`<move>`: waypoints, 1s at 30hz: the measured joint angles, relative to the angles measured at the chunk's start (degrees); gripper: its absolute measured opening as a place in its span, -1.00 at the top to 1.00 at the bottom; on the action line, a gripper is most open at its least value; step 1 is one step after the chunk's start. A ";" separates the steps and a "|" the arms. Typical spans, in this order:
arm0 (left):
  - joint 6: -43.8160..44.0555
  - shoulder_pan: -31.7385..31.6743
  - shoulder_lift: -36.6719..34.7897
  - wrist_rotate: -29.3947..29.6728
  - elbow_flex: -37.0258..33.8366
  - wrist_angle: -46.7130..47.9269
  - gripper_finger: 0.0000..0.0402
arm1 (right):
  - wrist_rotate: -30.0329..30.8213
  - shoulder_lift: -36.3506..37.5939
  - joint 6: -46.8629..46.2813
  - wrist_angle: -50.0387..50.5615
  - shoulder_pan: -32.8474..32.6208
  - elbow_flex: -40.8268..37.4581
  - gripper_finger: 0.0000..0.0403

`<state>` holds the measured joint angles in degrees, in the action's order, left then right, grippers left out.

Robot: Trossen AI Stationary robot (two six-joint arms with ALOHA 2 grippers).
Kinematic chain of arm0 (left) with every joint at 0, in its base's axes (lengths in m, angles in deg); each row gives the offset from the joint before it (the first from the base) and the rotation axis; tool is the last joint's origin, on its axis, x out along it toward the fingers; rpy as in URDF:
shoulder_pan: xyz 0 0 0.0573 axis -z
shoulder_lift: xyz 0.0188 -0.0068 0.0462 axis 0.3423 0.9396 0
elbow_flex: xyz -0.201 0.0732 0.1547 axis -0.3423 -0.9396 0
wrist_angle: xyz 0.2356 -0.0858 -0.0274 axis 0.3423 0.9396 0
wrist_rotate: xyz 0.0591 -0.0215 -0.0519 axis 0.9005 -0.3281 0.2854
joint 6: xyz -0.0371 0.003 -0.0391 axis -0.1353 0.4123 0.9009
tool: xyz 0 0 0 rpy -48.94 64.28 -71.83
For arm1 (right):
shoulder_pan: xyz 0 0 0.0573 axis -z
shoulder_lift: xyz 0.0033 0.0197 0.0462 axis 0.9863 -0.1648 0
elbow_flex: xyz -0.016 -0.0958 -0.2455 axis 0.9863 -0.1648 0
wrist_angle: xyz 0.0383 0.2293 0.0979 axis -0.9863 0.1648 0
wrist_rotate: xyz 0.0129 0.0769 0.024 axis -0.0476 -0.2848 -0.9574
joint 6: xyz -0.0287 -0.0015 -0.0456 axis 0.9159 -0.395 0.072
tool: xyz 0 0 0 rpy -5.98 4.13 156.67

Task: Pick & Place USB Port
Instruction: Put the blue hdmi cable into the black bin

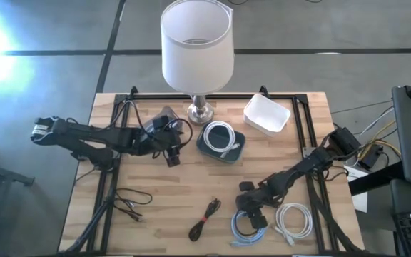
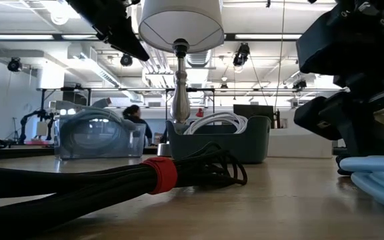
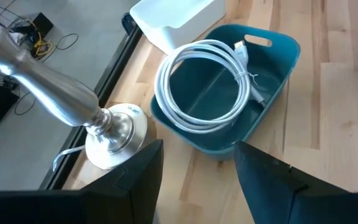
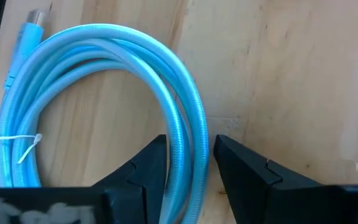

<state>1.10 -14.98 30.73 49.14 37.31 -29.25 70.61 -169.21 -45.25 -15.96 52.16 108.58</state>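
The right gripper is straddling the blue cable, fingers apart; closing off-centre, it risks pinching one strand and slipping.

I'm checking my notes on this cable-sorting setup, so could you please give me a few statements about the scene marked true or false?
1. A white cable lies coiled inside the teal bin. True.
2. The right tool has its fingers on either side of the blue cable. True.
3. The white tray holds a black cable. False: nothing shows inside it; the black cable lies on the table.
4. The left tool grips the lamp. False: it is open, empty, beside the lamp base and facing the teal bin.
5. A second white cable lies on the table next to the blue one. True.
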 joint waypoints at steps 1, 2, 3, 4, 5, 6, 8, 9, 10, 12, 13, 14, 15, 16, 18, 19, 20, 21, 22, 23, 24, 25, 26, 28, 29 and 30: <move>0.47 0.00 0.00 -0.31 0.00 -0.12 -0.01 | -0.01 0.04 0.05 -0.02 0.04 0.00 0.33; 1.11 -0.05 0.00 -1.16 0.00 -0.22 -0.01 | 0.02 0.04 0.03 0.02 0.04 0.00 0.36; 1.82 -0.05 0.00 -2.43 0.00 -0.37 -0.01 | 0.09 0.06 0.03 0.09 0.04 0.02 0.39; 2.68 -0.05 0.00 -3.81 -0.01 -0.70 -0.01 | 0.20 0.06 0.07 0.21 0.06 0.12 0.43; 3.69 -0.04 0.01 -5.76 -0.02 -1.22 -0.01 | 0.35 0.06 0.30 0.30 0.06 0.19 0.47; 4.86 -0.04 0.15 -7.81 -0.02 -2.03 -0.01 | 0.48 0.06 0.37 0.42 0.06 0.27 0.52; 6.92 -0.04 0.56 -12.61 -0.02 -4.19 -0.01 | 0.76 0.03 0.76 0.62 0.08 0.61 0.63; 7.77 -0.01 1.00 -14.96 -0.02 -5.43 -0.01 | 0.87 -0.02 1.24 0.65 0.10 0.88 0.69; 8.25 0.04 1.50 -17.31 -0.02 -6.91 -0.01 | 1.02 -0.08 1.78 0.62 0.13 1.14 0.75; 8.34 0.22 2.80 -21.57 -0.02 -10.21 -0.01 | 1.45 -0.09 3.49 0.88 0.19 1.87 0.84; 8.36 0.41 3.76 -23.06 -0.02 -11.95 -0.01 | 1.54 -0.07 4.10 0.94 0.19 2.25 0.84; 8.40 0.59 4.69 -24.26 -0.02 -14.01 -0.01 | 2.00 -0.05 4.64 1.36 0.21 2.82 0.84; 8.46 0.80 5.70 -25.18 -0.02 -15.84 -0.01 | 2.55 0.01 5.04 2.55 0.20 3.48 0.84; 8.94 1.04 6.92 -25.97 -0.02 -17.47 -0.01 | 2.94 0.07 5.35 4.63 0.19 4.37 0.84; 10.64 1.42 9.54 -27.32 -0.02 -21.28 -0.01 | 4.34 0.17 5.68 10.28 0.17 6.76 0.84; 12.06 1.61 10.92 -27.91 -0.03 -22.87 -0.01 | 5.42 0.27 5.67 13.45 0.12 8.13 0.84; 14.16 1.79 12.42 -28.69 -0.04 -24.71 -0.01 | 6.86 0.37 5.71 16.61 0.10 9.55 0.83; 16.74 1.99 13.93 -29.34 -0.04 -26.60 -0.01 | 8.20 0.47 5.74 19.40 0.10 11.07 0.82; 19.75 2.16 15.42 -30.16 -0.04 -28.26 -0.01 | 9.73 0.62 5.98 21.91 0.10 12.57 0.81; 22.77 2.33 16.96 -31.03 -0.04 -29.85 -0.01 | 11.28 0.70 6.31 24.27 0.10 14.03 0.81; 25.40 2.49 18.50 -32.09 -0.04 -31.76 -0.01 | 12.89 0.73 6.73 26.36 0.10 15.45 0.81; 27.52 2.64 19.96 -33.39 -0.04 -33.09 -0.01 | 14.71 0.74 7.20 28.21 0.10 16.95 0.81; 29.09 2.77 21.51 -34.60 -0.04 -34.52 -0.01 | 16.50 0.74 7.82 29.73 0.10 18.30 0.81; 31.43 3.10 24.58 -37.42 -0.04 -37.91 -0.01 | 19.97 0.78 9.31 32.33 0.10 20.72 0.81; 32.33 3.27 26.14 -38.93 -0.06 -39.36 -0.01 | 21.75 0.80 10.20 33.03 0.10 21.61 0.81; 33.32 3.42 27.62 -40.44 -0.07 -41.64 -0.01 | 23.60 0.82 11.03 33.38 0.10 22.45 0.81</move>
<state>34.42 -11.56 58.35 8.70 37.24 -70.89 94.21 -168.38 -34.22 17.42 52.26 131.04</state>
